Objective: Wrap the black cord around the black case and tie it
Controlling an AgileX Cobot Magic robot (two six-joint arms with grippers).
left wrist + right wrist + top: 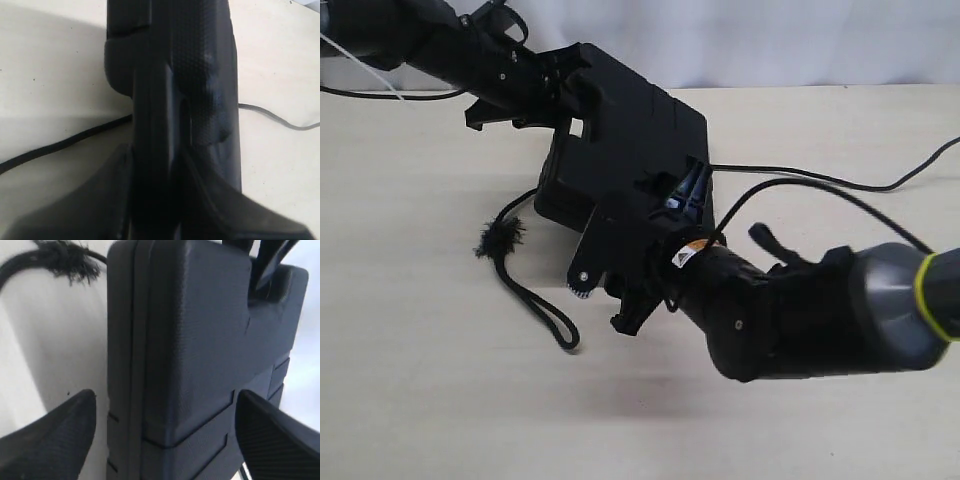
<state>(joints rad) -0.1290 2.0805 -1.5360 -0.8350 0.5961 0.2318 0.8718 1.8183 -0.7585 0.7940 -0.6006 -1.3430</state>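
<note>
Straddling the black case (pixel 190 340), right pincer (pixel 165 407) gapes.

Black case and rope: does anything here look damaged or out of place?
The black cord has a frayed, fuzzy tuft, lying on the table beside the black case. The case is not lying flat: the left gripper holds it tipped up by one edge. Nothing looks broken or spilled.

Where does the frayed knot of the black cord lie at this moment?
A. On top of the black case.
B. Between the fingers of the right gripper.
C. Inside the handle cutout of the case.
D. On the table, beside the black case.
D: in the exterior view, the frayed knot of the black cord lies on the table, to the left of the black case and apart from it.
</note>
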